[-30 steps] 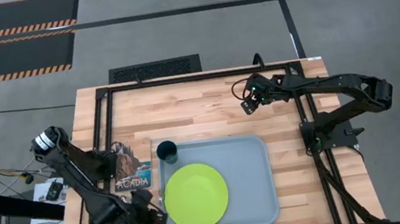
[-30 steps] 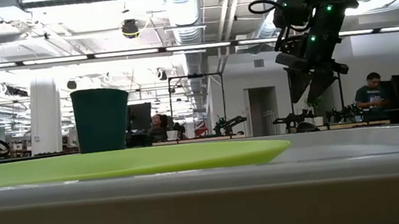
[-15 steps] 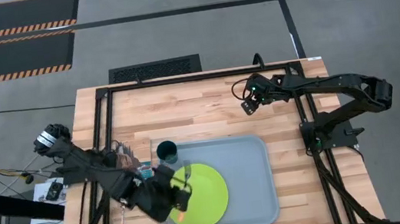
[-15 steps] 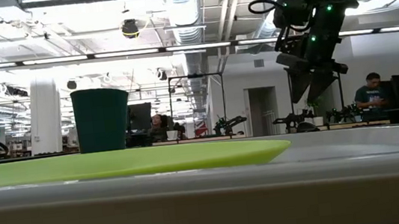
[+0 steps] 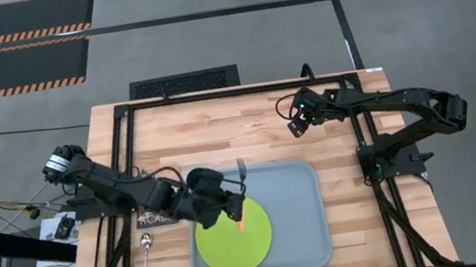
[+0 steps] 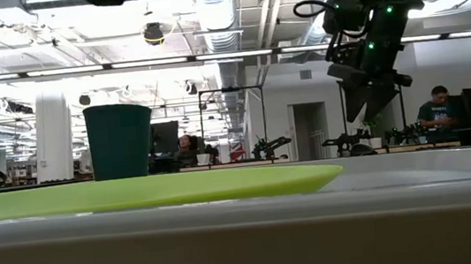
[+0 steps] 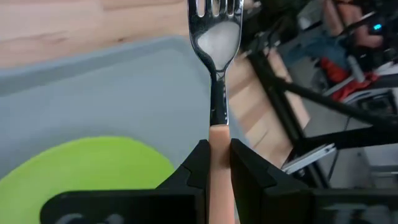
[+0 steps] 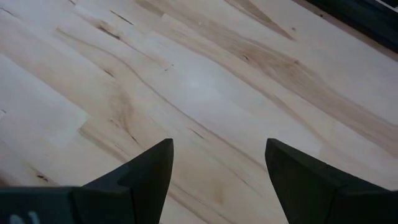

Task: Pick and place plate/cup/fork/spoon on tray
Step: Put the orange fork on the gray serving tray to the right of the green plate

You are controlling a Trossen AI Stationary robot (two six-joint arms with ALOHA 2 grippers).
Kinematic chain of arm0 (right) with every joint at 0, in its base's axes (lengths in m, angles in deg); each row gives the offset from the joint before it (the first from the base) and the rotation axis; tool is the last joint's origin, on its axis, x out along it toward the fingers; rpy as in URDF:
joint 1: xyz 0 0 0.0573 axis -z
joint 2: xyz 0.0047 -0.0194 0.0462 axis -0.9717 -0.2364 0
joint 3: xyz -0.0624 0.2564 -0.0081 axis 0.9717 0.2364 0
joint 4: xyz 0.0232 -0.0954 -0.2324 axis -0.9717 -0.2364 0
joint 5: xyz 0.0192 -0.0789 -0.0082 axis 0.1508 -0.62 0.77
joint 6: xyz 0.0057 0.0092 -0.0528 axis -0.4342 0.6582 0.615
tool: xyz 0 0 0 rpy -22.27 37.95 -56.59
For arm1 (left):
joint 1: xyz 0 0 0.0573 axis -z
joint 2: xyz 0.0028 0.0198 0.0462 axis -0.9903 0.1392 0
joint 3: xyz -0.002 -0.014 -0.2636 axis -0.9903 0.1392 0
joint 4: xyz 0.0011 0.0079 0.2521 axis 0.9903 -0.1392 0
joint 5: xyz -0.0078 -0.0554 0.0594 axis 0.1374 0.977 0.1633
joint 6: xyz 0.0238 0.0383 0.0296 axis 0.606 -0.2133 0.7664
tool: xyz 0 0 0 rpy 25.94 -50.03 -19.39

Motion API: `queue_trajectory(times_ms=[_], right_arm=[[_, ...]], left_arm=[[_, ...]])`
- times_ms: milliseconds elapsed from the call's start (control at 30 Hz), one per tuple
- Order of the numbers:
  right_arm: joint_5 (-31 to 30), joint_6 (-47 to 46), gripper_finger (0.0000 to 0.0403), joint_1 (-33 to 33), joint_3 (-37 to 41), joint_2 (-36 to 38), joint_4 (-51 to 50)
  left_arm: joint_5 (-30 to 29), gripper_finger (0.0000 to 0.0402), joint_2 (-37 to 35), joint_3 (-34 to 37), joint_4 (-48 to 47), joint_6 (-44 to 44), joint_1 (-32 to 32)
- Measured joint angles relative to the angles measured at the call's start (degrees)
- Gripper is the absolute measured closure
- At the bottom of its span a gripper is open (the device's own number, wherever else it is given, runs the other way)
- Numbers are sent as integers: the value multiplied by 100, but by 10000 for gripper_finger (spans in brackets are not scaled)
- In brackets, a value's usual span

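My left tool (image 7: 219,163) is closed tightly on the fork (image 7: 217,74), holding it by the slim orange handle, and the silver tines point forward, away from my fingers (image 7: 247,169). In the high view this tool (image 5: 232,210) hangs over the far left part of the tray (image 5: 300,222), above the far edge of the lime-green plate (image 5: 234,243). The fork (image 5: 240,189) reaches from the plate toward the far rim of the tray.

The plate lies flat inside the tray, in its left half. The dark teal cup (image 6: 119,141) stands upright behind the plate in the low view; in the high view my arm covers most of it.

The spoon (image 5: 147,258) lies on the wooden counter (image 5: 219,127), left of the tray and apart from it, with the bowl toward the far side. Beside it, under my arm, is the ACADIA card (image 5: 152,220).

My right tool (image 5: 294,126) waits at the far side of the counter with its fingers (image 8: 140,171) spread wide, holding nothing.
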Motion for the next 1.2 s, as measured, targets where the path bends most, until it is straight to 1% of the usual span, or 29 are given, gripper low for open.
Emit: queue_trajectory(times_ms=[133,200,267,333,367,400,467,533,600,633,733,800,867,933,1000,1200], right_arm=[[-2,-2,121,-1,0,0,-139],[56,0,121,-5,-1,35,-89],[158,16,121,-28,-71,140,-95],[186,117,121,-55,-207,309,-124],[186,174,121,-55,-286,405,-138],[200,224,121,-55,-365,535,-141],[268,324,121,-27,-556,886,-288],[349,344,121,-24,-760,1266,-305],[404,347,121,-11,-919,1728,-545],[435,339,121,-47,-995,1960,-549],[446,287,121,-108,-1068,2646,-872],[439,106,121,-165,-1086,3026,-1092],[353,-86,121,-203,-1086,3351,-1474],[237,-157,121,-251,-1086,3579,-1813],[76,-180,121,-278,-1086,3736,-2160],[-96,-352,121,-343,-1075,4049,-2683]], left_arm=[[-92,379,72,-9,369,235,-110],[-91,379,131,-4,335,327,-133],[-53,379,275,-15,494,361,-211],[43,379,344,8,361,434,-227],[40,379,423,0,516,475,-264],[57,379,473,-15,663,481,-295],[58,379,522,4,486,496,-313],[141,379,698,-15,844,526,-401],[212,379,828,2,863,590,-457],[260,379,929,0,1097,615,-490],[586,379,1219,-2,1448,648,-603],[839,379,1442,-4,1867,660,-691],[1024,379,1582,-4,1964,654,-743],[1145,379,1780,-63,2165,580,-770],[1194,379,1957,-155,2094,522,-773],[1497,379,2590,-868,2072,445,-670]])
